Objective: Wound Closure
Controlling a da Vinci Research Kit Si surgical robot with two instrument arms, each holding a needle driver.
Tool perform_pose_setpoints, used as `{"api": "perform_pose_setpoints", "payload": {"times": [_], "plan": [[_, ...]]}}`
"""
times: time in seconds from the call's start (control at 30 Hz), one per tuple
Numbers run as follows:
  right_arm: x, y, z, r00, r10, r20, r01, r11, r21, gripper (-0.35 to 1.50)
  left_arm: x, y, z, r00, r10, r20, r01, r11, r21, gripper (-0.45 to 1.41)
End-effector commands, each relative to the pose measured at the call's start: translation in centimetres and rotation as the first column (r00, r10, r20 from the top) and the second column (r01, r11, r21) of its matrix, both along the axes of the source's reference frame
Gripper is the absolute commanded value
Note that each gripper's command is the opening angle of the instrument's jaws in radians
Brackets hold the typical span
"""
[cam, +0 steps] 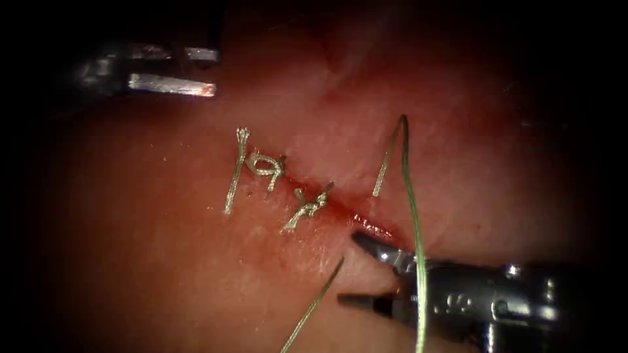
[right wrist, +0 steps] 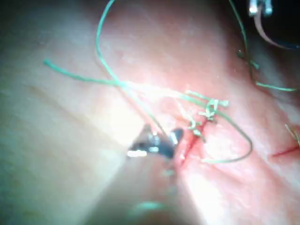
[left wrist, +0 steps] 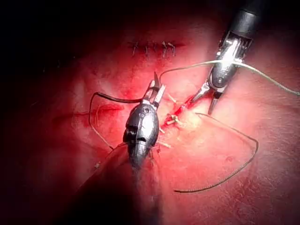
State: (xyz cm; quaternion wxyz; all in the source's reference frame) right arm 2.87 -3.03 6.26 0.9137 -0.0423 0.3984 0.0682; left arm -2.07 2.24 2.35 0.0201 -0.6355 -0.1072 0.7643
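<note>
My left tool [cam: 209, 72] hovers at the upper left, away from the cut [cam: 373, 225]. In the left wrist view its jaws [left wrist: 158, 84] hold the dark curved needle [left wrist: 117, 99] near one end, clear of the tissue [cam: 163, 261] and left of the cut. The needle [right wrist: 269, 40] also curves out from the left tool [right wrist: 260, 8] in the right wrist view. My right tool [cam: 348, 268] stands open just below the unclosed right end of the cut, holding nothing. Thread [cam: 411, 196] rises from the tissue beside the cut, arches, and drapes over the right tool.
Two knotted stitches [cam: 265, 167] [cam: 307, 206] close the cut's left part, with a cut tail [cam: 234, 173]. Red fluid lies along the open part. Another thread strand [cam: 314, 307] runs down and left. A slack loop [left wrist: 243, 164] lies on the tissue. A separate stitched row [left wrist: 152, 48] sits farther off.
</note>
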Motion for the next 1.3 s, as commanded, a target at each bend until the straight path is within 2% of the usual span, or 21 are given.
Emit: {"api": "perform_pose_setpoints", "payload": {"times": [0.03, 0.23, 0.27, 0.33, 0.37, 0.57, 0.83, 1.07, 1.3], "plan": [[0.10, -0.05, 0.12, 1.000, 0.000, -0.001, 0.000, 1.000, -0.005, 1.11, -0.05, 0.02, 0.06, 1.000, 0.001, 0.002, -0.001, 1.000, -0.002, -0.45], [0.27, -0.12, 0.24, 1.000, -0.011, 0.012, 0.011, 0.999, -0.037, 1.06, -0.05, 0.02, 0.06, 1.000, 0.001, 0.002, -0.001, 1.000, -0.002, -0.45], [0.30, -0.13, 0.25, 1.000, -0.013, 0.009, 0.013, 0.999, -0.036, 0.69, -0.05, 0.02, 0.06, 1.000, 0.001, 0.002, -0.001, 1.000, -0.002, -0.45], [0.29, -0.14, 0.25, 0.999, -0.044, -0.002, 0.044, 0.999, -0.013, -0.28, -0.05, 0.02, 0.06, 1.000, 0.001, 0.002, -0.001, 1.000, -0.002, -0.45], [0.27, -0.15, 0.23, 0.998, -0.070, -0.007, 0.070, 0.998, 0.006, -0.35, -0.05, 0.02, 0.06, 1.000, 0.001, 0.002, -0.001, 1.000, -0.002, -0.45], [0.29, -0.34, 0.07, 0.995, -0.095, -0.014, 0.096, 0.995, 0.041, -0.35, -0.05, 0.02, 0.06, 1.000, 0.001, 0.002, -0.001, 1.000, -0.002, -0.45], [0.69, -0.78, -0.47, 0.983, -0.164, -0.082, 0.170, 0.982, 0.077, -0.35, -0.04, 0.02, 0.05, 1.000, 0.002, 0.003, -0.002, 1.000, -0.002, -0.45], [0.91, -0.99, -0.76, 0.972, -0.202, -0.119, 0.213, 0.973, 0.091, -0.35, -0.04, 0.02, 0.05, 1.000, 0.002, 0.003, -0.002, 1.000, -0.002, -0.45], [1.02, -1.13, -0.93, 0.961, -0.231, -0.150, 0.248, 0.963, 0.105, -0.35, -0.03, 0.02, 0.05, 1.000, 0.002, 0.003, -0.002, 1.000, -0.002, -0.45]]}}
